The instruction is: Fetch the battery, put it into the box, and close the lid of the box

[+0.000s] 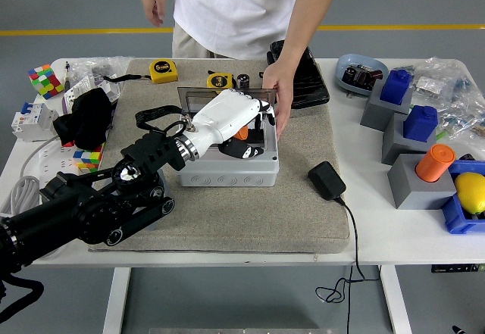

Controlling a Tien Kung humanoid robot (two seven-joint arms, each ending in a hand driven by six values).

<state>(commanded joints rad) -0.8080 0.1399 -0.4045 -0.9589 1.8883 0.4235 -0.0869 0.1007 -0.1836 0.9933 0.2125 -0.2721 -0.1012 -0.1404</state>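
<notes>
While the fingers (254, 110) of our left hand (227, 114) curl down into the open grey box (227, 169), we see an orange battery (241, 132) tucked under the palm inside the box; whether the fingers actually grip it, we cannot tell. The box's lid (189, 95) stands raised at the back. A person's hand (276, 95) rests on the box's right rim. The box sits on a beige mat (303, 213) covering the white bench (379, 235).
</notes>
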